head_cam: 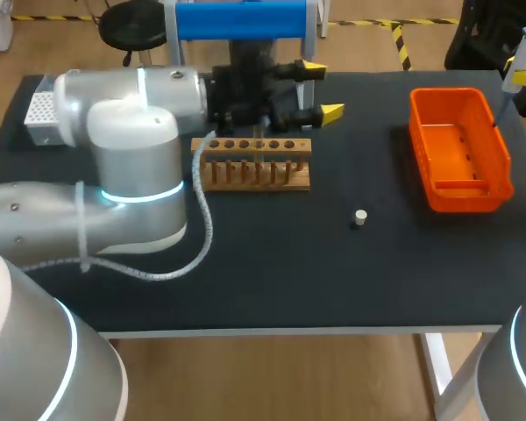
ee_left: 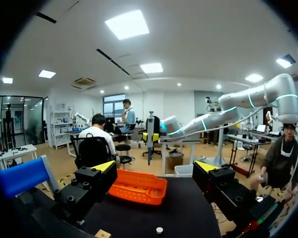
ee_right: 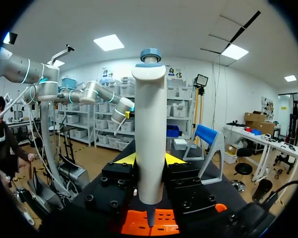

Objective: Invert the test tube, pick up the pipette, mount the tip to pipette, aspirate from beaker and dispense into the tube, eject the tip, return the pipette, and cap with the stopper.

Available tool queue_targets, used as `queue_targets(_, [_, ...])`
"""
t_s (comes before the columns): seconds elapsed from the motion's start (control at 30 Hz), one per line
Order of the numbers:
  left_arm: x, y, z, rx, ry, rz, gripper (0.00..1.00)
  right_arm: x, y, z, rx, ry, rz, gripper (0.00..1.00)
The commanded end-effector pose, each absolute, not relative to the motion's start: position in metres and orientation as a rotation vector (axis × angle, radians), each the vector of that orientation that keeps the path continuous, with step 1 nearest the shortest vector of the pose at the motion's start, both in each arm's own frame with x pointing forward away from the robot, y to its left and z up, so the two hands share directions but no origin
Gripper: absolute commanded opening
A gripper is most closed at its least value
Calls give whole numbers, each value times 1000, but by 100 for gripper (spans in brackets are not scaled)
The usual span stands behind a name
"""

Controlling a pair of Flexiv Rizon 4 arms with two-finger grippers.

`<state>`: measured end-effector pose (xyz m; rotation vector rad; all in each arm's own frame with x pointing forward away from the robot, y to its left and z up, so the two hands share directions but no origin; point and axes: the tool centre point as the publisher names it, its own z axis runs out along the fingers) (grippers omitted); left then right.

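No readable print shows on the pipette (ee_right: 150, 124) or table (head_cam: 333, 281).

Black table (head_cam: 333, 281) carries a wooden rack (head_cam: 254, 164), orange bin (head_cam: 460, 149), small stopper (head_cam: 360, 217) and perforated box (head_cam: 37, 114)

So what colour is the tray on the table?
The tray is bright orange, clearest in the head view.

Head: down on the table (head_cam: 272, 276) from above, behind. Left wrist: low, level across it toward the orange bin (ee_left: 139, 191). Right wrist: close over that same bin.
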<state>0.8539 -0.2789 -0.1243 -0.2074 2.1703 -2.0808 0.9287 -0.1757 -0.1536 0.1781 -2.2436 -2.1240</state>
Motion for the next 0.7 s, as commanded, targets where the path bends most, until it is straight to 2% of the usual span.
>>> queue_targets(0.03, [849,-260,-125,-208,2113,-2130,100,928,-175,-152,178,-2249,-2120,0])
queue_targets(0.7, [851,-249,-126,-222,2193,-2071,100,928,-175,-152,178,-2249,-2120,0])
